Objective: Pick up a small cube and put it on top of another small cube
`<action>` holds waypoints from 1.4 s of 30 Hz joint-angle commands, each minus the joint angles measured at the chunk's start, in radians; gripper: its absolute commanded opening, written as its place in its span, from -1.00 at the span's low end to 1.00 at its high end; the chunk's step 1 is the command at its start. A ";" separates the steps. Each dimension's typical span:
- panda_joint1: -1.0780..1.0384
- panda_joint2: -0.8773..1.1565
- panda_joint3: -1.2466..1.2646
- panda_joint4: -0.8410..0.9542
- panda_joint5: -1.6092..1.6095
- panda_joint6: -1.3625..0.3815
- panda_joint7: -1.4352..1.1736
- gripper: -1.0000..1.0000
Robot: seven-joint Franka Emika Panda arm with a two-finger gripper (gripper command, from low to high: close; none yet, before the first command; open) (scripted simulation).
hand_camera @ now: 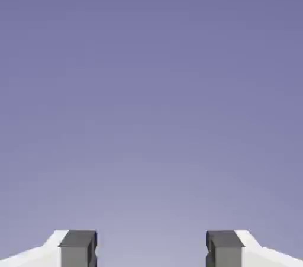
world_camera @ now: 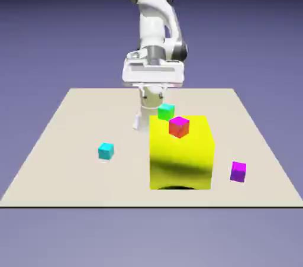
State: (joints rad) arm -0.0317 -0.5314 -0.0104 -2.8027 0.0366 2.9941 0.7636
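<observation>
Four small cubes show in the exterior view. A red cube (world_camera: 179,126) sits on the top face of a big yellow block (world_camera: 180,156). A green cube (world_camera: 166,111) sits on top of the block at its far edge, close to my gripper (world_camera: 147,116). On the table lie a cyan cube (world_camera: 106,151) at the left and a magenta cube (world_camera: 238,171) at the right. The block hides neither finger (world_camera: 138,121). The hand view holds only the blue-violet backdrop, with the fingertips (hand_camera: 78,247) wide apart and nothing between them.
The yellow block stands tall in the middle of the beige table (world_camera: 71,124), between the gripper and the table's near edge. It hides part of the table behind it.
</observation>
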 commanded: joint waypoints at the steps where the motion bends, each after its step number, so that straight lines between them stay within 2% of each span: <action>1: -0.036 0.032 -0.009 0.006 0.030 -0.036 0.019 0.00; 20: -0.725 0.639 -0.172 0.120 0.607 -0.711 0.375 0.00; 27: -0.719 0.828 -0.075 0.129 0.816 -0.565 0.226 0.00; 28: -0.719 0.828 -0.075 0.129 0.816 -0.565 0.226 -1.00; 34: -0.724 0.647 -0.168 0.121 0.616 -0.705 0.368 -1.00; 42: -0.484 0.383 0.068 0.288 0.597 -1.017 0.713 -1.00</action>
State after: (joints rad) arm -0.5164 -0.1483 0.0577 -2.5143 0.6364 1.9775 1.4757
